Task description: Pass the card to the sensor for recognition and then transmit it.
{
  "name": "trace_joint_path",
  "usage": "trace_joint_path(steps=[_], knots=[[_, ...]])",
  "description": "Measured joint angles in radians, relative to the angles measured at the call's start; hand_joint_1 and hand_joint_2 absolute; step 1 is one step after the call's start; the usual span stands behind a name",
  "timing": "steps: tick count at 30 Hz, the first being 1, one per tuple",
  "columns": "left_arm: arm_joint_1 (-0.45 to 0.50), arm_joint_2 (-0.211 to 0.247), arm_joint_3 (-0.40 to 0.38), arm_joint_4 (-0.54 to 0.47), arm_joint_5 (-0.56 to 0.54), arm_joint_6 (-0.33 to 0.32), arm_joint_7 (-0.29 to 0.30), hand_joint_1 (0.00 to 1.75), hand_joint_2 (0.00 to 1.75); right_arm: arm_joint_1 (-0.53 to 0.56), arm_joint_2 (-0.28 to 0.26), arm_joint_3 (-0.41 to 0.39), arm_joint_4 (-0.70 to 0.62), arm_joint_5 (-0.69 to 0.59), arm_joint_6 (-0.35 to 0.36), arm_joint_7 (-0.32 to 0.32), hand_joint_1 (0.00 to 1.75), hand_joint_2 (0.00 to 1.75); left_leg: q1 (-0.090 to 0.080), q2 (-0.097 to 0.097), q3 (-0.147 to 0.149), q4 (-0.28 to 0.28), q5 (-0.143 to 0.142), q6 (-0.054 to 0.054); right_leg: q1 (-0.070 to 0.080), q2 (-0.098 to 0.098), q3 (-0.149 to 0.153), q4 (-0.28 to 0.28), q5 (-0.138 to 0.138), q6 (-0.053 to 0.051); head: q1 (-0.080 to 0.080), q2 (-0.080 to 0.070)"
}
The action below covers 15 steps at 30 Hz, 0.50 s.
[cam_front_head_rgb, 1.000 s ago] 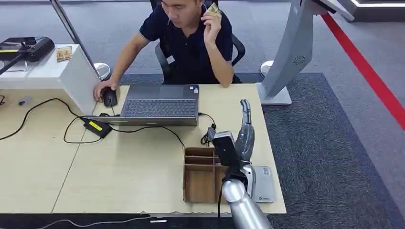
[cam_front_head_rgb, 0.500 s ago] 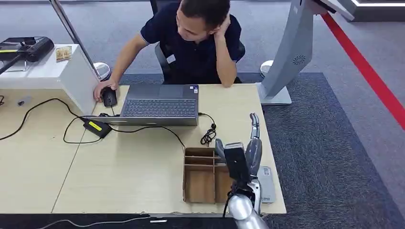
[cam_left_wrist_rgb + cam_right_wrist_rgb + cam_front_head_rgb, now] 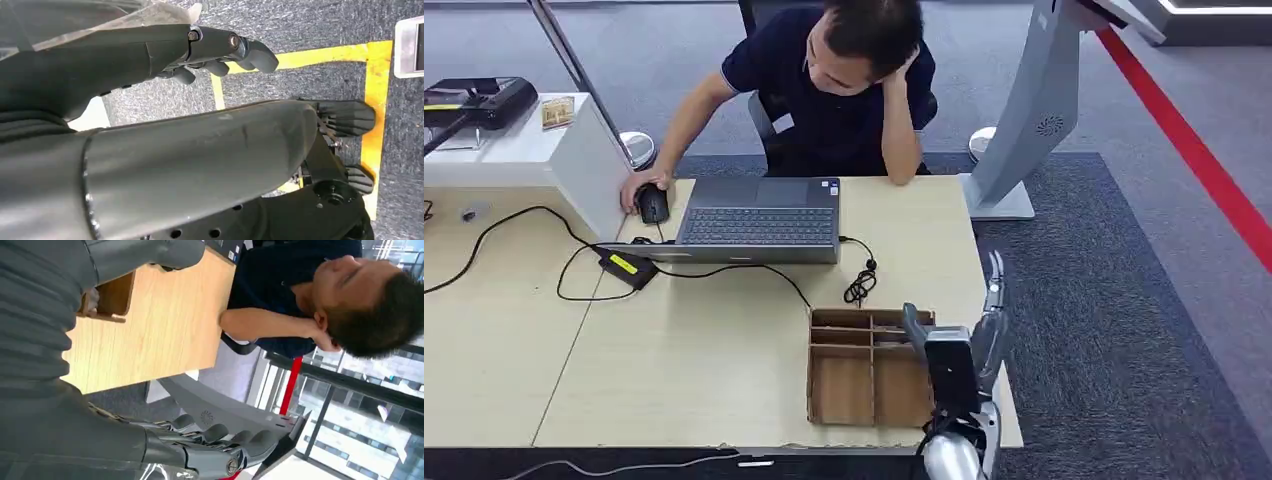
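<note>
Holds the right hand (image 3: pixel 969 352) upright over the near right corner of the table (image 3: pixel 674 390), just beside the right wall of the divided cardboard tray (image 3: pixel 844 385), fingers (image 3: pixel 994 290) stretched straight and pointing away from the body, thumb apart, released and grasping nothing. From the right wrist, the same slack hand (image 3: pixel 200 447): long fingers lined up side by side over the carpet, thumb above the light tabletop, with nothing between them. Hangs the left hand (image 3: pixel 210 135) low over grey floor marked with yellow tape (image 3: pixel 372 100), fingers (image 3: pixel 225 47) loosely bent and clear of the thumb, also with nothing in its grasp. On top of the white stand (image 3: pixel 574 160) at the far left of the table, a small tan card (image 3: pixel 557 112), lying flat, well apart from both hands; cannot tell its print. Across the table, a seated person (image 3: pixel 834 90) in a dark shirt, one hand on a black mouse (image 3: pixel 653 205), the other elbow propped on the far edge with that hand raised to the head. In front of the person, an open laptop (image 3: pixel 759 220), its black cable trailing towards the tray, and a black power adapter (image 3: pixel 627 265) just left of it. Beyond the right edge of the table, a grey kiosk post (image 3: pixel 1034 100) on the carpet and a red floor line (image 3: pixel 1194 150).
</note>
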Motion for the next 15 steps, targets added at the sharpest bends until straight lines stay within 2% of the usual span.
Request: trace_joint_path(steps=[5,15], knots=[[0.0,-0.001,0.005,0.0,0.002,0.001,0.0,0.0,0.0,0.014,-0.011,-0.019,-0.029,0.038,0.0,0.027,0.0,1.75,0.0,0.0,0.0,0.0,0.0,0.0,0.0,0.0,0.0,0.0,0.0,0.0,0.0,0.0],[0.0,-0.003,0.006,0.0,0.015,0.004,0.0,0.0,0.0,0.057,-0.059,-0.037,-0.074,0.21,0.0,0.145,0.0,1.75,0.0,0.0,0.0,0.0,0.0,0.0,0.0,0.0,0.0,0.0,0.0,0.0,0.0,0.0]])
